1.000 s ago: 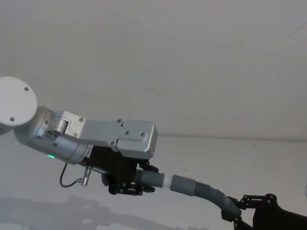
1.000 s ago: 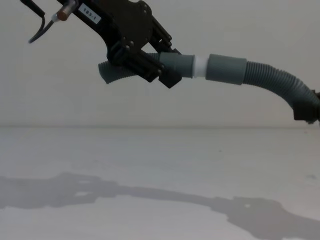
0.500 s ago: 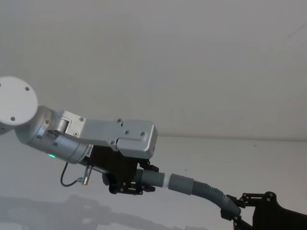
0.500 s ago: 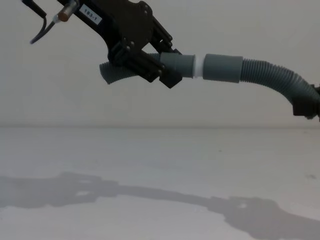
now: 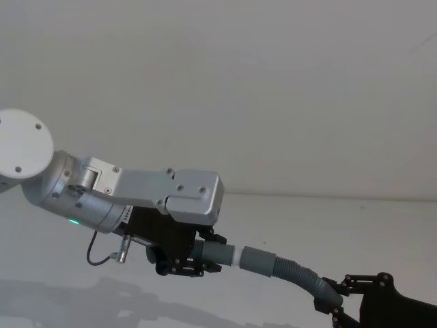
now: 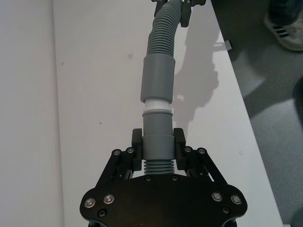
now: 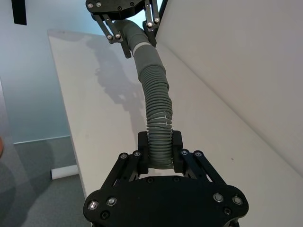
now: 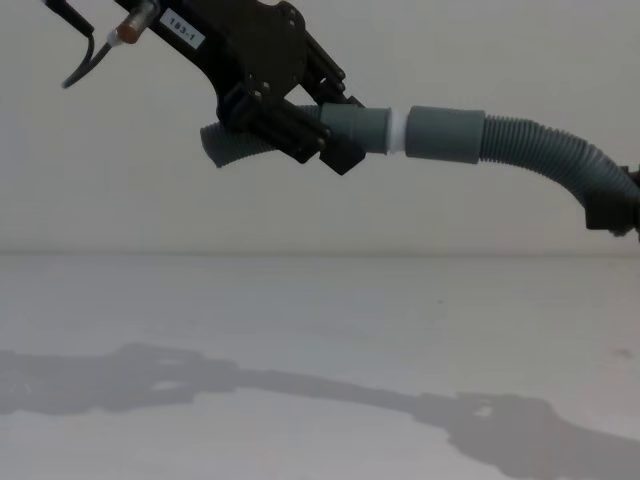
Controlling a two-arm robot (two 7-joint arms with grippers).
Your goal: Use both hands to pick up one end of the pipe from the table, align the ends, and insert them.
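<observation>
- Left gripper (image 8: 335,135): held raised well above the table (image 8: 320,330), on the left. Its fingers (image 6: 179,142) are pinched on the short hose piece (image 8: 235,145), on its smooth grey collar, as seen in the left wrist view.
- Right gripper (image 7: 161,153): held at the right edge of the chest view, a little lower than the left. It is clamped around the ribbed body of the long hose piece (image 8: 545,155), well back from the joint.
- White tip (image 8: 397,132): a narrow white band is left showing between the short piece's collar and the wide grey cuff (image 8: 447,134) of the long piece. The tip is judged to be partly entered, not fully seated.
- Alignment: both ends are seen lying roughly on one line in the left wrist view (image 6: 156,106) and the chest view, both clear of the table.
- Step in hand: the final push of tip into cuff is judged to be under way.
- Risk, buckling: the long piece is gripped far from its cuff, so a push may be absorbed by the ribbed curve bending instead of the tip being driven home.
- Risk, jamming: a slight tilt between the two ends could wedge the tip against the cuff's rim.
- Risk, slipping: the ribbed hose could slide through either grip if resistance is met.
</observation>
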